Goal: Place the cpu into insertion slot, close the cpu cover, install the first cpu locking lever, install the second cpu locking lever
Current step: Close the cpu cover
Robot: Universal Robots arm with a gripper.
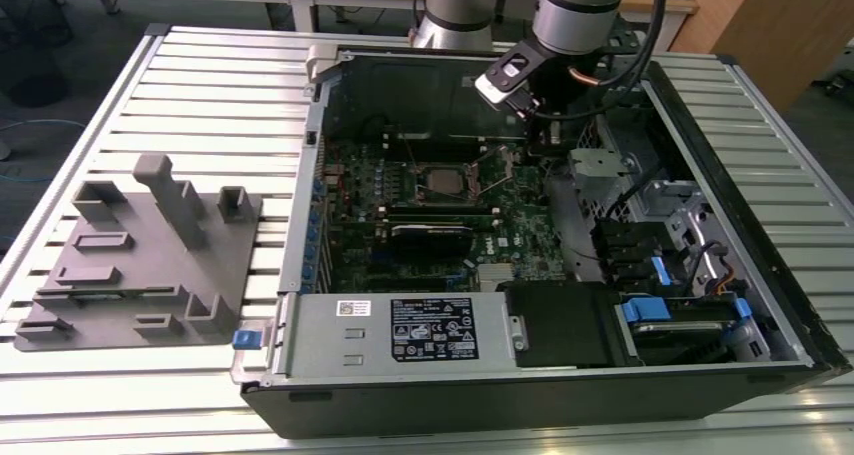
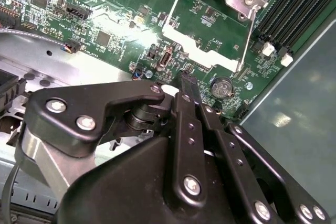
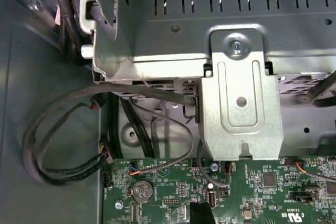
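So the arm (image 1: 574, 15) is reaching down from the top of the exterior view, right of centre, into the open PC case (image 1: 747, 175) that's lying on the slatted table (image 1: 200, 75). The claw (image 2: 187, 78) is hanging just over the green motherboard (image 2: 105, 3). In the second wrist view its two black fingers (image 2: 181, 124) are pressing together right up to the tip, with nothing showing between them.

That tip is sitting right at the silvery edge of the cpu cover (image 2: 202, 51), close beside the coin battery (image 2: 222, 86). I honestly can't tell if it's touching that edge or just hovering over it. The cover is standing swung up off the socket, with green board showing through its window.

In the exterior view the insertion slot (image 1: 416, 182) is sitting near the middle of the frame, a bit left of the claw. The cpu (image 1: 442, 182) is lying flat in it, grey face up. A grey plastic fixture (image 1: 134, 265) is resting on the table at the left of the frame, well apart from the case.

In the first wrist view the dark claw tip (image 3: 202, 214) is poking in over the board near the same battery, with a metal bracket (image 3: 239, 108) and looping black cables (image 3: 52, 129) beyond it.
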